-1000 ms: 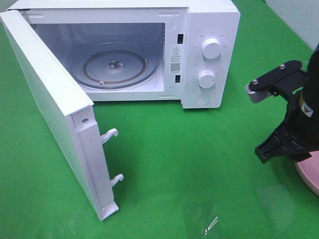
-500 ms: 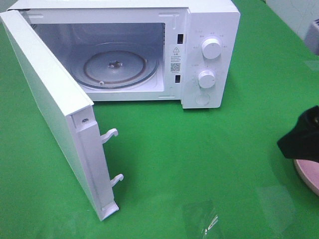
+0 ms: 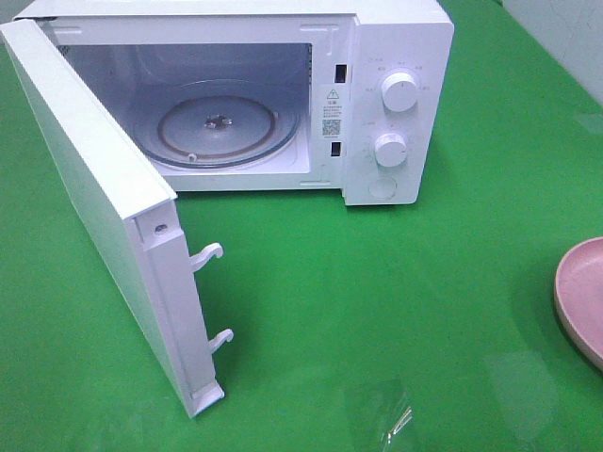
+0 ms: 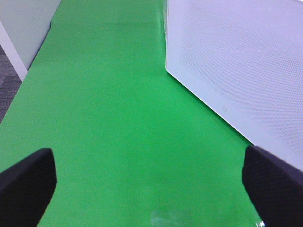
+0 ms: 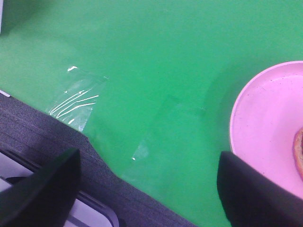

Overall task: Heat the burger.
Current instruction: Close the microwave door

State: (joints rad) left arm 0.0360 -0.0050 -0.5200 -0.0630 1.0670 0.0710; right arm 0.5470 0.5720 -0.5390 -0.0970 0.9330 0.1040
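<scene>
Only a brown sliver of the burger shows, resting on the pink plate at the edge of the right wrist view. My right gripper is open, its black fingers wide apart over the green table near its edge, beside the plate, with nothing between them. In the left wrist view my left gripper is also open and empty above bare green table, next to the outer face of the microwave door. Neither gripper appears in the exterior high view, where the plate peeks in at the right edge.
The white microwave stands at the back with its door swung wide open toward the front left. Inside lies the glass turntable. Clear tape patches shine on the green table cover.
My right arm has pulled out of the exterior high view to the right, uncovering the pink plate's edge. The microwave and its door have not moved.
</scene>
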